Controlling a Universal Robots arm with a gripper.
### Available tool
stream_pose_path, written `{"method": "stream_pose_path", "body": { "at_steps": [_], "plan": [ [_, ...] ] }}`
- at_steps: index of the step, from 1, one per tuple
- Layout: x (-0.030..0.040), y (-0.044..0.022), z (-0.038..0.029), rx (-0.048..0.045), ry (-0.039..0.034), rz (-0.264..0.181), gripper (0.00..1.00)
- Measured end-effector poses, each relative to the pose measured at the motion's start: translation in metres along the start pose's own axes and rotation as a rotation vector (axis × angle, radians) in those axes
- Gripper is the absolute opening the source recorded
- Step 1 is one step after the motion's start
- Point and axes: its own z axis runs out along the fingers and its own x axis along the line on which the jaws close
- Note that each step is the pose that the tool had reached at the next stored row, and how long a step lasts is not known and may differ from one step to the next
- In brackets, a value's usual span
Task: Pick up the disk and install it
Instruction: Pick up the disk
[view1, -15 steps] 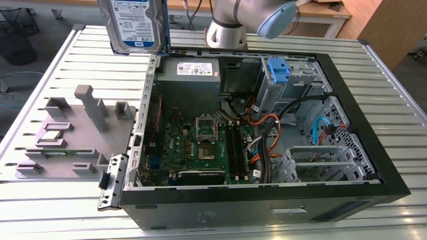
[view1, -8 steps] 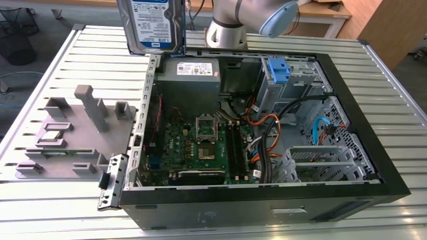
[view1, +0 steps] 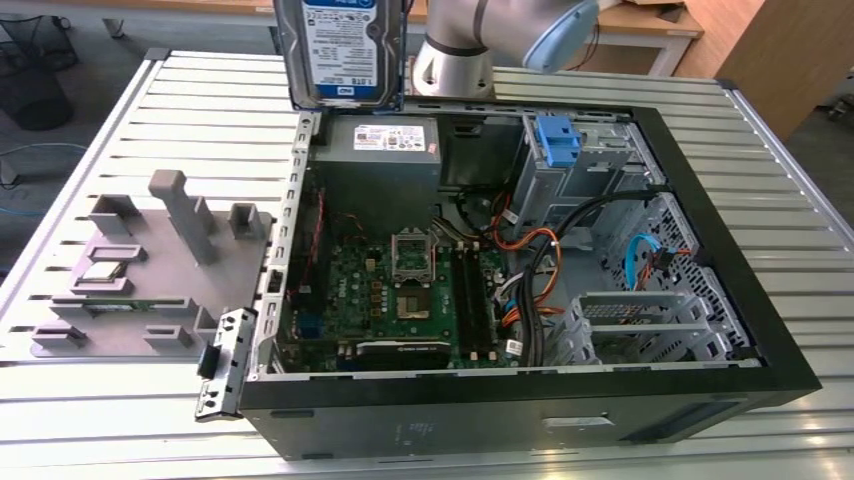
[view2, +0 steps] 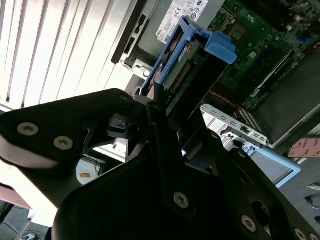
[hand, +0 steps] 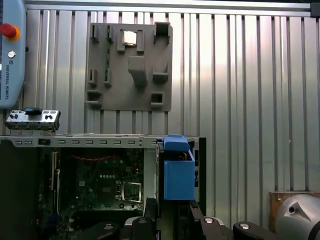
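Observation:
The disk (view1: 342, 48), silver-grey with a blue-and-white label, hangs upright in the air above the back corner of the open computer case (view1: 747, 330), at the top of the exterior view. In the second wrist view my gripper (view2: 161, 102) is shut on the disk (view2: 187, 57), its black fingers (view2: 150, 112) clamping the drive between the blue side rails. In the first wrist view the blue end of the disk (hand: 178, 175) sticks out past my gripper (hand: 172, 217), over the case edge.
Inside the case are the grey power-supply box (view1: 387, 140), the motherboard (view1: 400, 290), loose cables (view1: 534, 250) and a bare blue bracket (view1: 558, 138) in the drive cage. A grey fixture plate (view1: 147, 270) lies on the slatted table at the exterior view's left.

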Motion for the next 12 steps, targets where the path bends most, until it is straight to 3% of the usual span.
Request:
{"method": "stream_pose_path", "body": {
  "at_steps": [12],
  "plan": [
    [-0.0003,-0.0482,-0.0013,-0.0005,-0.0001,0.0,0.35]
  ]
}}
